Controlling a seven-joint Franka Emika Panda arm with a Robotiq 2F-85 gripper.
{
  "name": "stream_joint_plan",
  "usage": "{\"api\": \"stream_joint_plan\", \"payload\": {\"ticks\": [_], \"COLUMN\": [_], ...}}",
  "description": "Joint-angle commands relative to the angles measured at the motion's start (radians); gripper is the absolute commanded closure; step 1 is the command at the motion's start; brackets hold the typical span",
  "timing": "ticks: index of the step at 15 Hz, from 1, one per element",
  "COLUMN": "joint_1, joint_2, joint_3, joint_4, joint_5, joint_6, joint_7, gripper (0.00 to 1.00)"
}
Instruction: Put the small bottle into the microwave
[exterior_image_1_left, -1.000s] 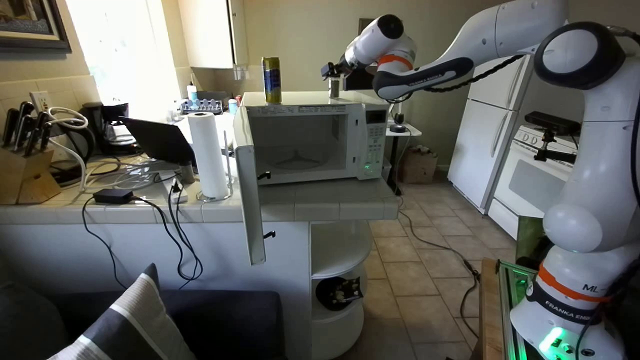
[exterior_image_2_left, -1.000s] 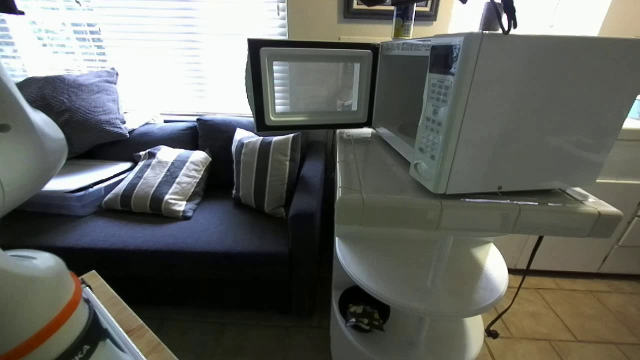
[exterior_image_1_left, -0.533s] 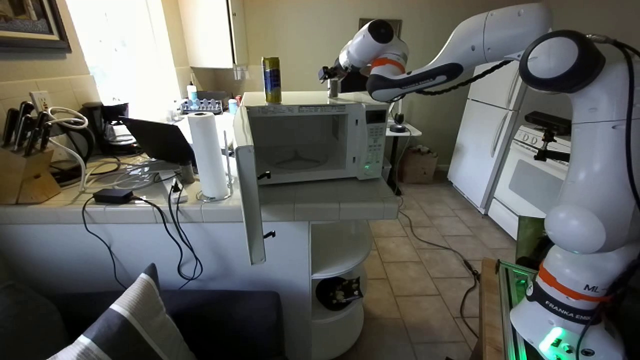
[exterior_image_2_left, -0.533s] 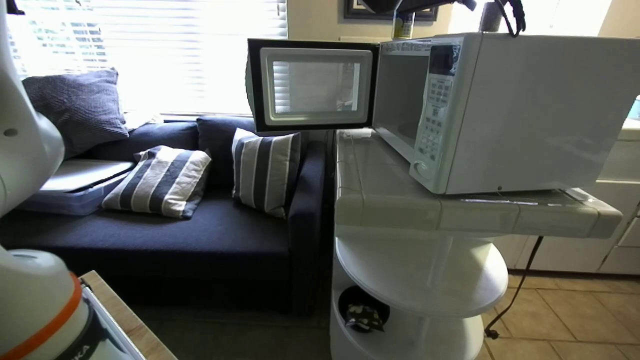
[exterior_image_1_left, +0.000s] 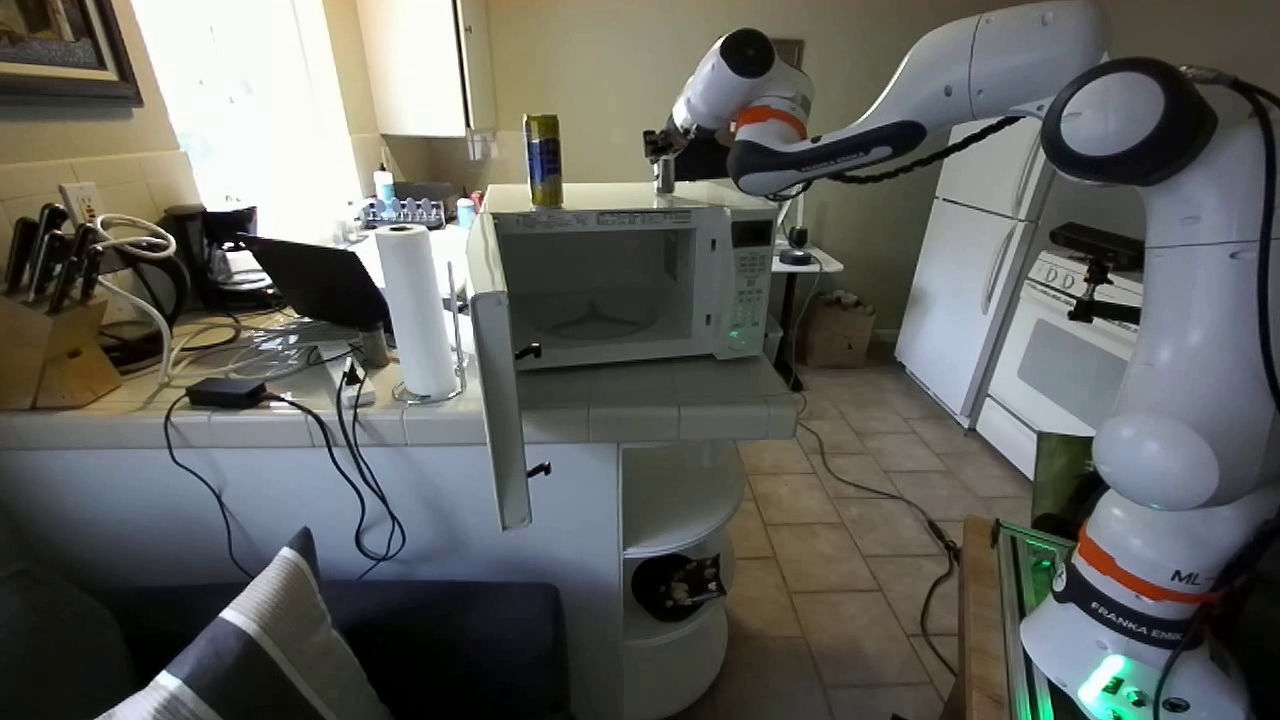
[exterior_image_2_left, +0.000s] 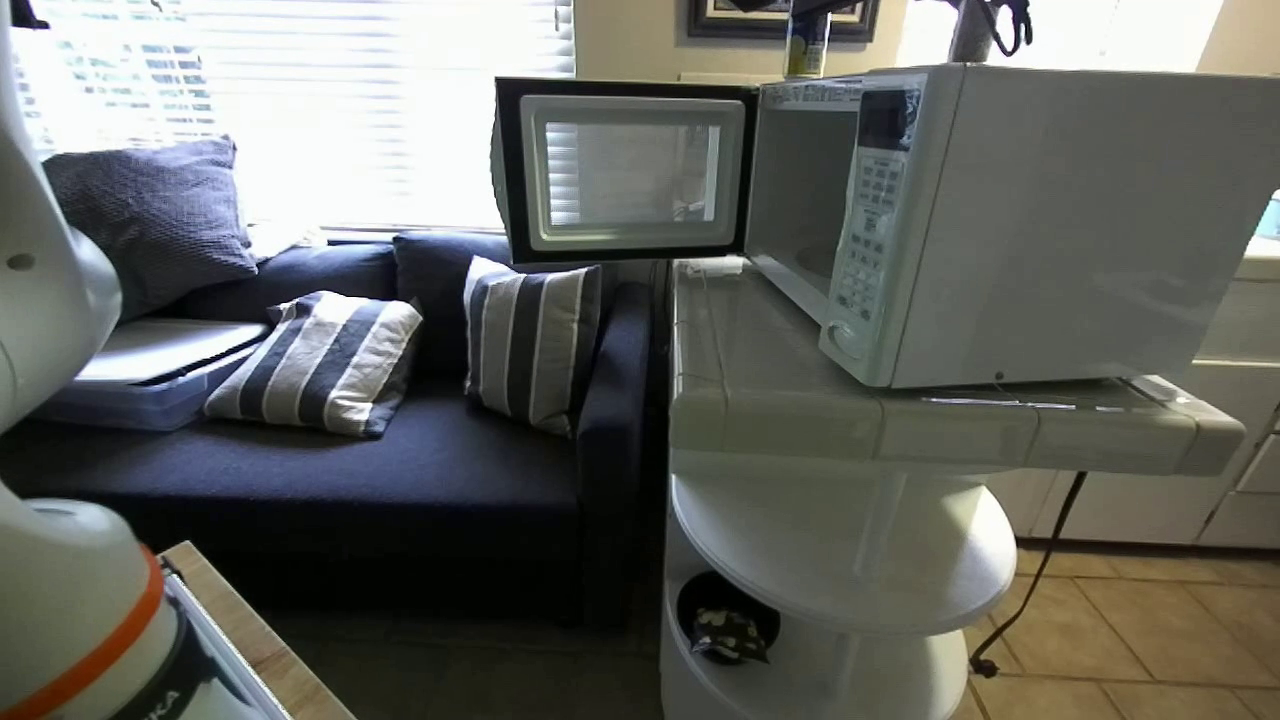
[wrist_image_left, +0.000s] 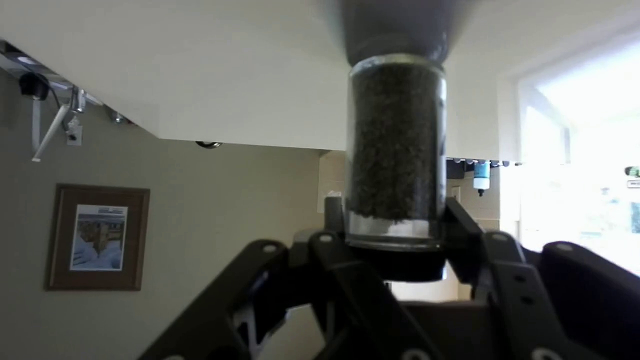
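Small dark-filled glass bottle (wrist_image_left: 395, 145) is shifting with our gripping black tool (wrist_image_left: 395, 217); we're likely readying it for the white microwave (exterior_image_2_left: 1050, 225).

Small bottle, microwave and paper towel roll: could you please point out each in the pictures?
Small bottle (wrist_image_left: 397, 140): wrist view, middle of its dark body.
Microwave (exterior_image_2_left: 1050, 225): in an exterior view, white side wall.
Paper towel roll (exterior_image_1_left: 416, 312): in an exterior view, its white side.
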Motion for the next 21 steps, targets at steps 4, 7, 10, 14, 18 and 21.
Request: {"api": "stream_joint_plan", "payload": {"ticks": [4, 7, 10, 14, 18, 21], "joint_1": [0.001, 0.023, 0.331, 0.512, 0.611, 0.634], "joint_2": [-0.242, -0.378, -0.475, -0.509, -0.434, -0.352], "joint_3": [0.041, 0.064, -0.159, -0.187, -0.224, -0.249], "joint_4": [-0.230, -0.356, -0.446, -0.503, -0.523, -0.540], "joint_5": [0.091, 0.076, 0.019, -0.010, 0.004, -0.066], "joint_6": [-0.026, -0.052, -0.167, -0.412, -0.389, -0.382], "joint_7": [0.140, 0.259, 0.419, 0.539, 0.594, 0.676], "gripper": [0.75, 0.75, 0.75, 0.75, 0.75, 0.75]}}
